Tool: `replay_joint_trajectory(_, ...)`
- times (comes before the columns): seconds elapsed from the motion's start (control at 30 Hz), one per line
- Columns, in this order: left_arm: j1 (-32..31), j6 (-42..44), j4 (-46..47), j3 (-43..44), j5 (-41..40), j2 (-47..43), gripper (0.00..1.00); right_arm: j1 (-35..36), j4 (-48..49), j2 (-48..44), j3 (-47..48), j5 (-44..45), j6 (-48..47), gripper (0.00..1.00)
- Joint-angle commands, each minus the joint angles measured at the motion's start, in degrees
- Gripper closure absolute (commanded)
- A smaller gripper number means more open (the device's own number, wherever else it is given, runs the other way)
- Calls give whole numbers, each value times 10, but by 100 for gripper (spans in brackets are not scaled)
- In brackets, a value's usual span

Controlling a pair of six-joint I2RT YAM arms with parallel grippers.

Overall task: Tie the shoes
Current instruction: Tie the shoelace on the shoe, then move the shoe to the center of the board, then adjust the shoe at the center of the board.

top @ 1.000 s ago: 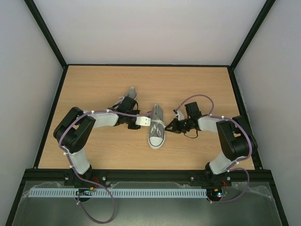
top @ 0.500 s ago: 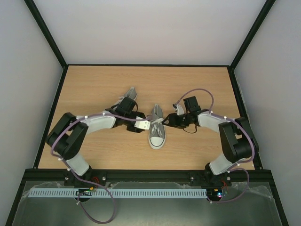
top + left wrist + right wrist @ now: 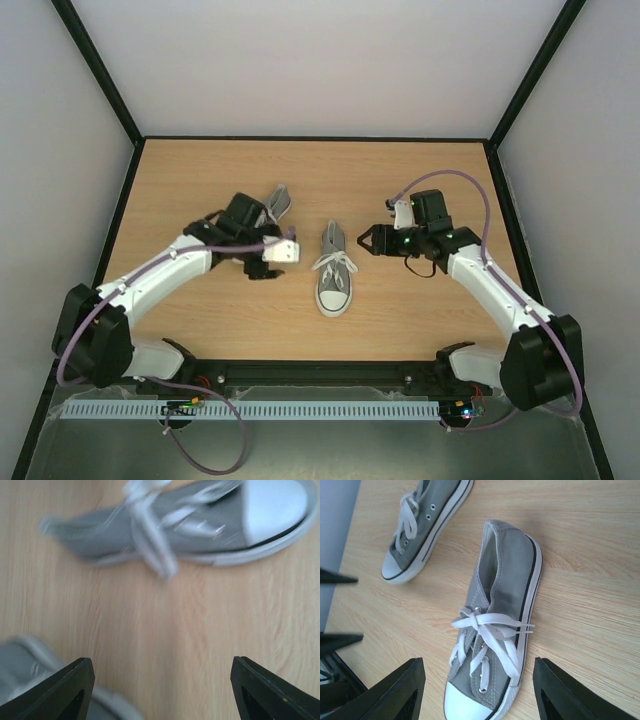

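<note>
One grey shoe (image 3: 334, 275) lies mid-table with its white toe toward the arms. Its white laces (image 3: 490, 630) are knotted near the top eyelets, loops and ends spread across the tongue. The second shoe (image 3: 277, 203) lies behind my left arm, partly hidden, its laces (image 3: 409, 515) loose. My left gripper (image 3: 268, 262) hangs open over bare wood between the two shoes (image 3: 161, 660), holding nothing. My right gripper (image 3: 366, 241) stands open just right of the middle shoe (image 3: 507, 590), level with its heel end, also empty.
The wooden table (image 3: 200, 320) is ringed by a black frame with white walls on three sides. A black cable (image 3: 410, 272) trails under my right wrist. The left arm's dark fingers (image 3: 337, 640) show at the left edge of the right wrist view.
Both grippers have gone from shut to open and let go of the laces. The left has drawn back leftward, the right rightward, away from the middle shoe.
</note>
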Motion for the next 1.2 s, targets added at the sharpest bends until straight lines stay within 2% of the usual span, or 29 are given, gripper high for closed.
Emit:
replay_joint_trajectory(0.0,106,-137,-136,89,-83,37,22,4,-5,-40,-12,12,65,40)
replay_joint_trajectory(0.13,218,-223,-249,232,-58,157,12,61,36,-34,-11,91,95,40)
replay_joint_trajectory(0.17,239,-242,-270,259,-36,185,6,80,50,-23,-6,116,97,40)
replay_joint_trajectory(0.2,257,-255,-281,280,-5,213,1,99,60,-7,2,145,101,40)
replay_joint_trajectory(0.27,284,-277,-264,301,29,246,1,134,61,41,35,202,103,39)
replay_joint_trajectory(0.37,295,-288,-184,294,55,263,1,178,46,122,98,293,92,35)
replay_joint_trajectory(0.5,293,-296,-111,299,122,290,1,203,43,213,156,348,95,32)
replay_joint_trajectory(0.6,299,-306,-81,282,131,314,1,205,28,256,177,389,105,33)
replay_joint_trajectory(0.77,305,-275,-51,214,193,327,1,208,56,306,172,347,119,34)
replay_joint_trajectory(0.83,287,-269,-32,189,188,325,1,208,63,334,186,339,125,36)
replay_joint_trajectory(0.93,270,-280,7,150,149,304,1,208,64,370,220,345,128,52)
replay_joint_trajectory(1.03,273,-315,26,111,150,274,4,208,65,382,237,385,133,80)
replay_joint_trajectory(1.1,269,-327,27,89,162,255,12,208,81,378,236,397,140,90)
replay_joint_trajectory(1.17,258,-335,40,62,153,238,14,208,102,381,237,402,147,95)
